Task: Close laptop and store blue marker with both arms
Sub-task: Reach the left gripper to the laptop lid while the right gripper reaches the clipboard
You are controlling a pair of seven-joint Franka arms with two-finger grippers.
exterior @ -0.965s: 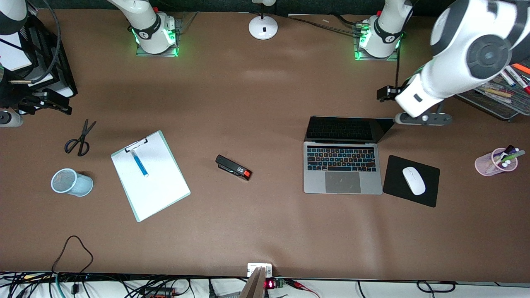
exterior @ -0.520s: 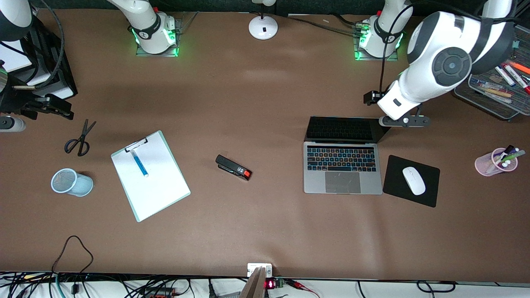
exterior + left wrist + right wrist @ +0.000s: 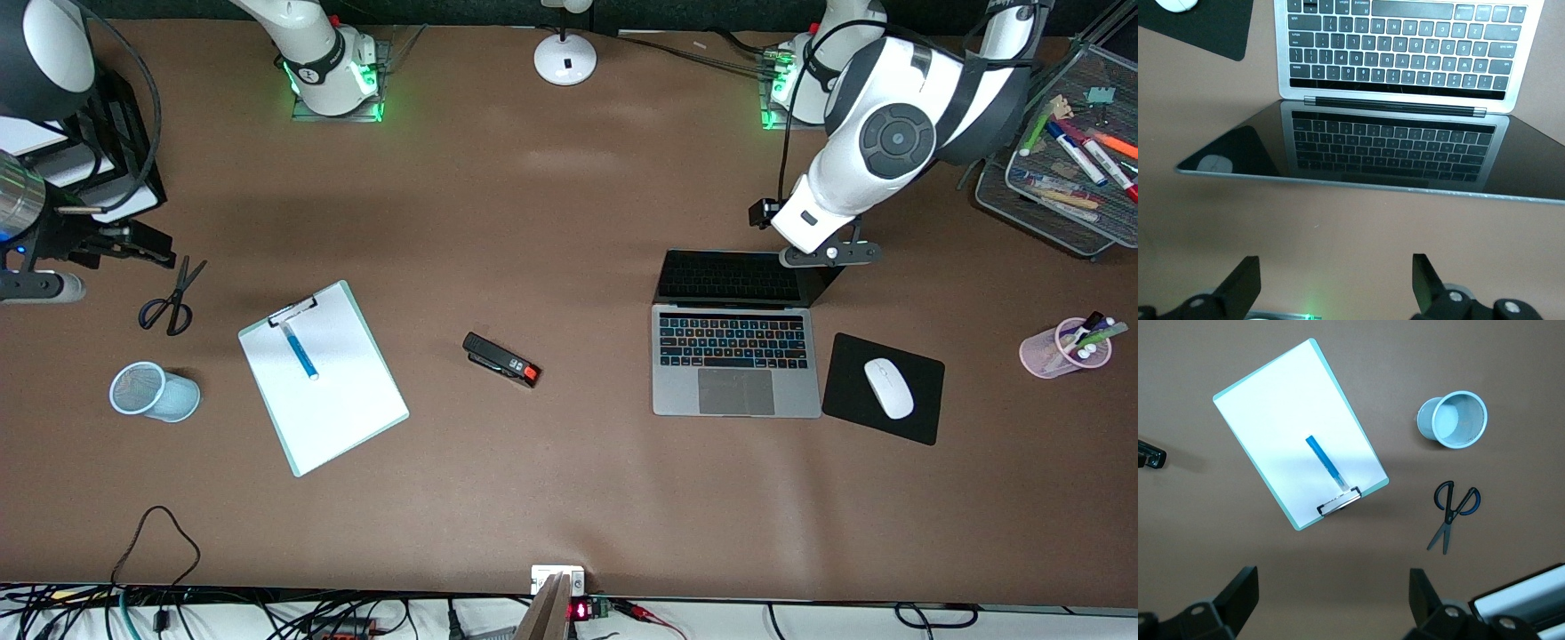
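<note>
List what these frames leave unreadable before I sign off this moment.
- Laptop lid's outer face: turned away in front view and left wrist view.
- Left end effector: only fingertips, cut by left wrist view's edge; visible at the arm's end in front view.
- Blue marker: cap or label too small in every view.

My laptop (image 3: pixel 1405 60) looks like matt silver metal with a glossy dark screen. The table (image 3: pixel 569 498) is matt brown; the cup (image 3: pixel 1453 420) is fine mesh.

Open counter (image 3: pixel 569 222) between stapler (image 3: pixel 501 359) and laptop (image 3: pixel 734 360); mouse pad (image 3: pixel 882 388) just beside laptop; clipboard (image 3: pixel 322 376), cup (image 3: pixel 153 391), scissors (image 3: pixel 172 297) crowd the right arm's end.
</note>
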